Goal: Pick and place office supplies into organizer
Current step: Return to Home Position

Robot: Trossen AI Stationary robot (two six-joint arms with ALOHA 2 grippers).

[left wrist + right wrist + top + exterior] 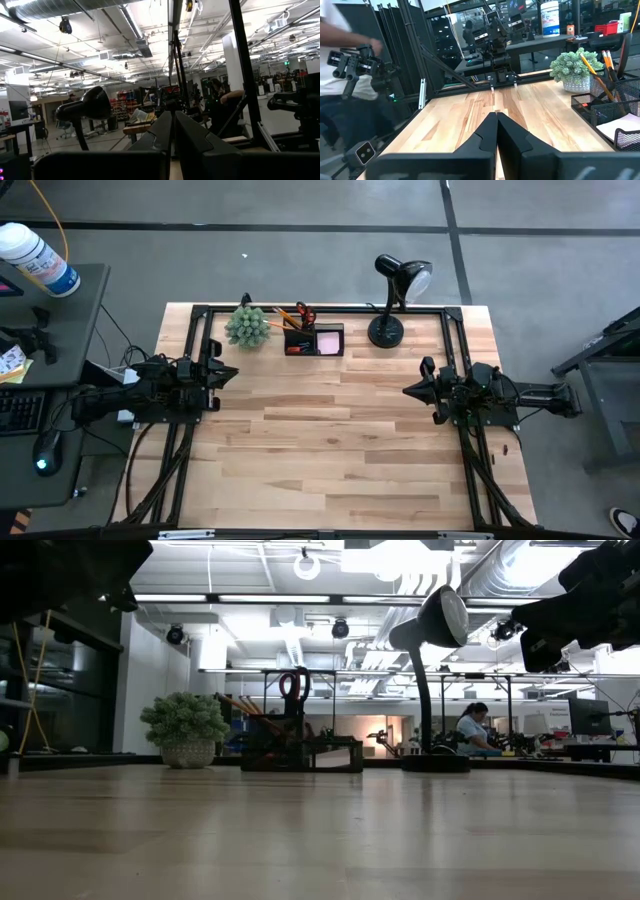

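**Wooden Desk Tidied, Arms Due Home**

Over the table (330, 450), the left gripper (228, 373) at nine o'clock and the right gripper (410, 391) at three hang empty, fingers pressed together. Farther, at twelve, the organizer (314, 340) holds scissors (304, 312), pencils (286, 314) and pink pad (329, 340). Homing calls for a slow, level retreat, clear of the lamp (398, 290).

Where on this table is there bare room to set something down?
The wood between the left gripper and right gripper, down to the near edge of the table, is bare. The far edge is crowded: plant, organizer and lamp in a row.
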